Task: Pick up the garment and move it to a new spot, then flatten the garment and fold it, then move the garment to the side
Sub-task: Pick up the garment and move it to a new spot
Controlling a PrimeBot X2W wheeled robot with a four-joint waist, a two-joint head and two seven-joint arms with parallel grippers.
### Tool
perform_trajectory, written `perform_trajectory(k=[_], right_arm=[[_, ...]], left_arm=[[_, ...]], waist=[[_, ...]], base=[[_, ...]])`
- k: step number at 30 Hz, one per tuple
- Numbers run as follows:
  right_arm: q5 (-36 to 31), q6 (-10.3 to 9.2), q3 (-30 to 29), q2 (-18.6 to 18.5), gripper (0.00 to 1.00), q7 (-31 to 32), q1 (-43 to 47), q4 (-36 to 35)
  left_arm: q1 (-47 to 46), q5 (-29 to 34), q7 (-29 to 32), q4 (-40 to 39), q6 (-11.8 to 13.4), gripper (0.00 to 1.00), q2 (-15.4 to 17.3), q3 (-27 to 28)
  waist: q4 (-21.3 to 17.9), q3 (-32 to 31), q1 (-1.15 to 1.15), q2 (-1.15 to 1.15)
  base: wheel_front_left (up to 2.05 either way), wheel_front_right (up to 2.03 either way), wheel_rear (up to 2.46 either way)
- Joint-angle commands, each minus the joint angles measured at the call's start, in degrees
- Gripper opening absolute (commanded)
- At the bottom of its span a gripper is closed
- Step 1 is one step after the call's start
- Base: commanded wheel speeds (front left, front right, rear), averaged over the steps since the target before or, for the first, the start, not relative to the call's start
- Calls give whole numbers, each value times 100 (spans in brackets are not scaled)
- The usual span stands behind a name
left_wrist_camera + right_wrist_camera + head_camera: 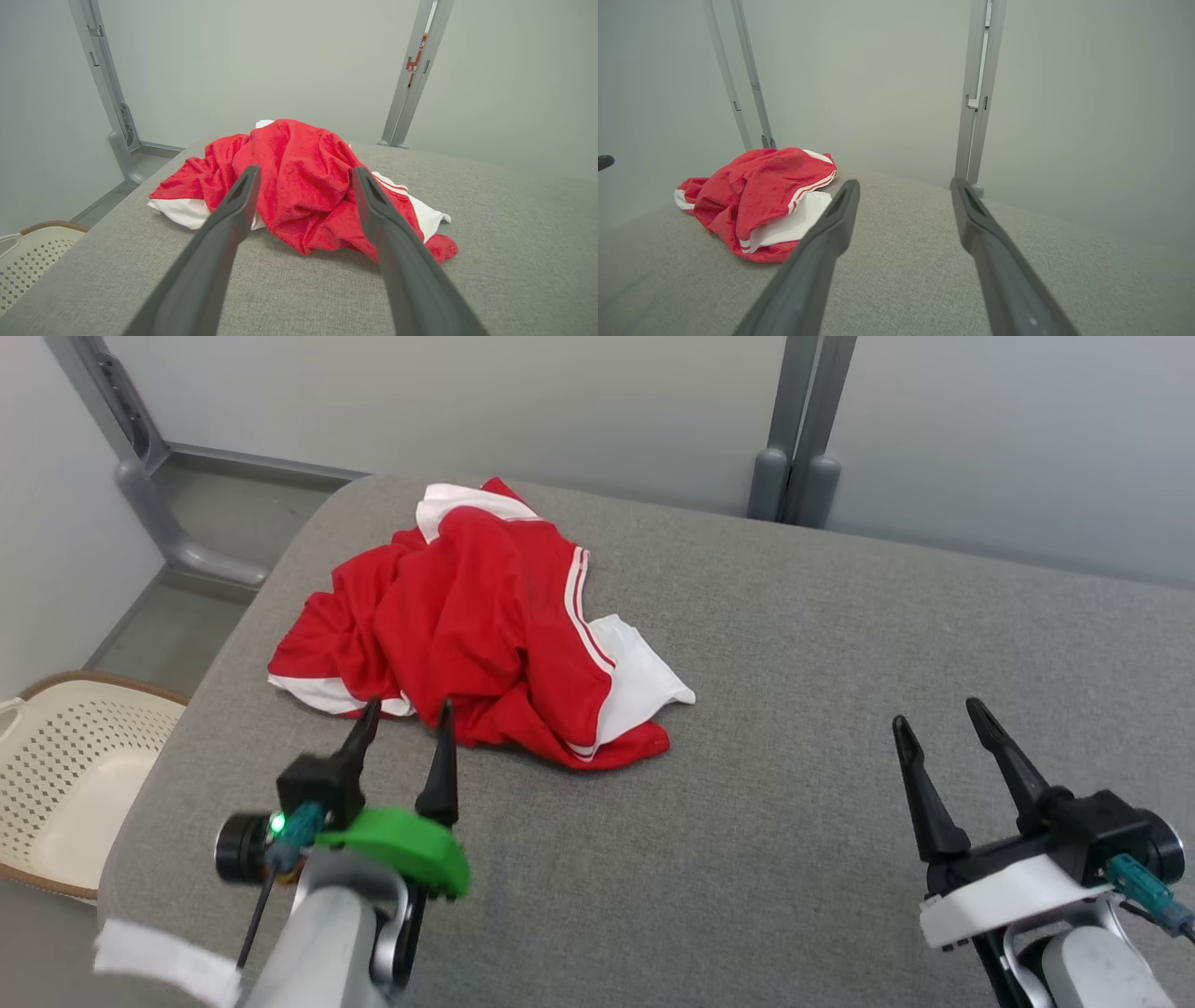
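Garment: a crumpled red sports garment with white panels and thin white stripes point(485, 625) is seen heaped on a grey fabric-covered bench point(794, 663), toward the bench's far left corner.
Garment shape: the cloth is bunched and folded over itself. One white panel is spread toward the bench's middle, and a white hem is shown on the side toward the bench's left edge.
Left claw: the left claw point(409, 707), made of two long dark fingers, is held open over the near left part of the bench. Nothing is gripped. Its fingertips point(446, 709) are held in the air, short of the heap. No cloth is touched.
Left wrist view: the garment point(303, 186) is framed between the spread fingers, with bare bench fabric shown under them.
Right claw: the right claw point(936, 712) is held open over the near right part of the bench, well apart from the heap. Nothing is gripped, and only bench fabric is seen between its fingers.
Wrist fittings: a green plastic piece point(401, 845) is carried behind the left claw and a white one point(999, 896) behind the right.
Basket: a cream perforated plastic basket with a brown rim point(65, 747) is set on the floor beside the bench's left side, below the bench top.
Posts: grey metal posts point(803, 429) are fixed behind the bench's far edge, against pale wall panels.
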Motion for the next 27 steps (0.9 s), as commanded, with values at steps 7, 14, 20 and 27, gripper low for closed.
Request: perform_trajectory(k=[7,14,20,27], right_arm=[[278,0,327,-248,100,-20,-801,-220],[479,0,513,-162,100,-20,-1143,-296],[512,0,424,-50,100,-20,-1045,-242],[471,0,198,64,100,-20,-734,-175]], left_arm=[[-2233,-844,1218,978,356,100,20,-898],[-3322,-1002,1957,2359,773,100,65,-976],[-3608,-962,1973,3281,1136,21,241,-883],[-3430,-943,1780,3722,959,0,349,-986]], waist=[[-1107,1414,0,0],[-1680,1853,0,0],[-1905,1738,0,0],[-1802,1316,0,0]], base=[[0,0,0],[0,0,0],[0,0,0],[0,0,0]])
